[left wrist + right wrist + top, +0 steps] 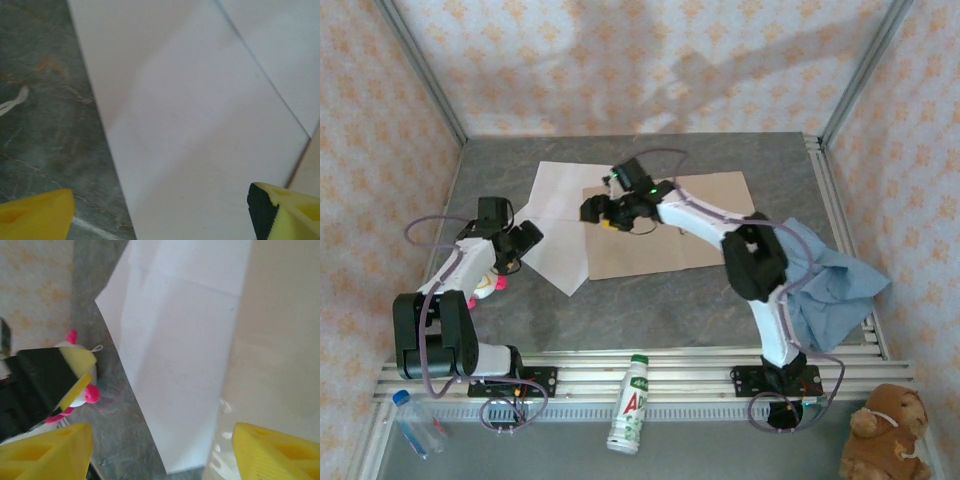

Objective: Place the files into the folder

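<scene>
Yellow fingers [35, 217] of the left gripper [160, 212] stand wide apart with nothing between them. They hang just above the near edge of the files [200, 125]. The right gripper [162, 445] is spread wide too and holds nothing. It hangs over the spot where the white sheets meet the folder [285, 340]. The files lie flat on the grey table [650, 310], left of the folder and touching its left edge.

What could go wrong? Paper is thin and flat, so the fingers may slide over it and pinch nothing. They may grab one sheet and leave the other behind. A hard push could crumple a sheet. The two grippers are near each other, so they could bump. The folder may slide away if a sheet is shoved at it.

I cannot tell if the sheets' edge lies on top of the folder or under it, or if the folder is open. The right arm [700, 218] covers part of the folder. Both wrist views cut off the fingers at the bottom.
</scene>
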`<state>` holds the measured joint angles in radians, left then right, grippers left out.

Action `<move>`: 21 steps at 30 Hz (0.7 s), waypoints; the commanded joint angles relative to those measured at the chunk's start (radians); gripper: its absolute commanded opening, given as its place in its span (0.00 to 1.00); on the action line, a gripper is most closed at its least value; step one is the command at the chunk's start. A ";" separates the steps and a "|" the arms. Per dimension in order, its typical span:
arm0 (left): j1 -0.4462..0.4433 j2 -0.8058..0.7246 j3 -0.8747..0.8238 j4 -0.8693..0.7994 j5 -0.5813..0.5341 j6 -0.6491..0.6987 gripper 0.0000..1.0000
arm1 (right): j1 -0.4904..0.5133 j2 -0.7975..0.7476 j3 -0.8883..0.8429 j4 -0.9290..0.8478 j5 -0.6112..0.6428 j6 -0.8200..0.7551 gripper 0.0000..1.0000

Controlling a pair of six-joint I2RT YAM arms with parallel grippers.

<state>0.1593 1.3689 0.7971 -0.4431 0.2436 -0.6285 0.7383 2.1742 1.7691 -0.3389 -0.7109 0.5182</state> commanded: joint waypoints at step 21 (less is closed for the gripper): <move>0.161 -0.001 -0.112 0.162 0.188 0.019 0.74 | 0.165 0.301 0.195 0.153 -0.013 0.151 0.68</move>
<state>0.3107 1.3457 0.6907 -0.3058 0.4072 -0.6277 0.8772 2.4626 1.9789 -0.2401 -0.7258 0.6220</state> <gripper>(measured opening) 0.735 0.685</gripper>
